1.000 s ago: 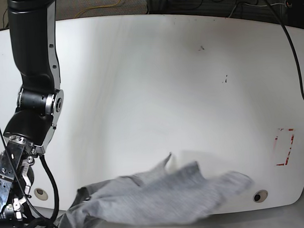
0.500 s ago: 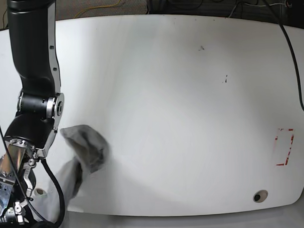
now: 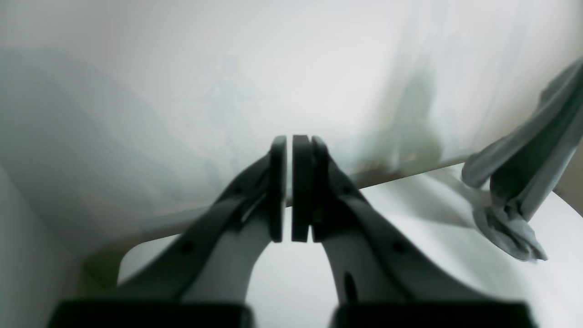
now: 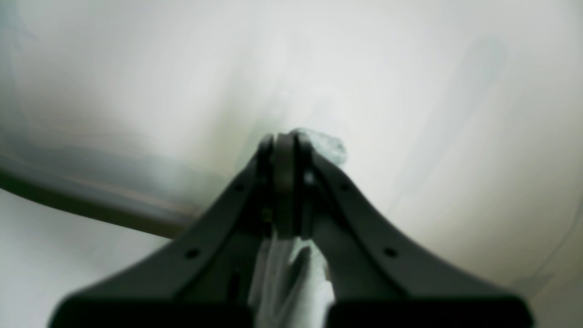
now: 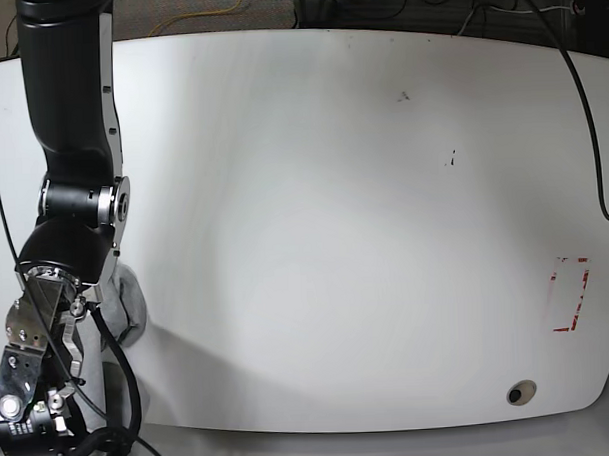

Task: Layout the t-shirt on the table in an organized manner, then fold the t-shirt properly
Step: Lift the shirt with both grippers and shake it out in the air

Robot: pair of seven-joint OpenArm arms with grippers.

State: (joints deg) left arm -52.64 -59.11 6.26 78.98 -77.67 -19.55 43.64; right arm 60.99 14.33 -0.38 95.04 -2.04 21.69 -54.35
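1. I am counting one t-shirt (image 5: 130,306), one table (image 5: 334,217), and one arm showing in the base view; this is my right arm (image 5: 71,136), standing at about 9 o'clock of that view.
2. I am seeing only a small grey bunch of the t-shirt in the base view, at about 8 o'clock, just beside the arm's lower housing and near the table's left edge.
3. In the left wrist view the t-shirt (image 3: 524,173) is hanging as a twisted grey strip at 3 o'clock, and its lower end is resting on the white table (image 3: 432,228).
4. My right gripper (image 4: 284,182) is pressing its jaws together on a piece of pale grey cloth; a bit of cloth is sticking out above the fingertips and more is hanging below them.
5. My left gripper (image 3: 290,182) is keeping its jaws together with only a thin slit between them, and I see nothing between them.
6. The white table top is lying bare from the centre out to 3 o'clock, so I am having wide room for moving there.
7. I am counting one grommet hole (image 5: 520,392) at about 5 o'clock, one red-outlined mark (image 5: 571,294) at about 4 o'clock, and two dark specks (image 5: 404,95) above the centre.
8. One black cable (image 5: 591,108) is crossing the table's right edge at about 2 o'clock.
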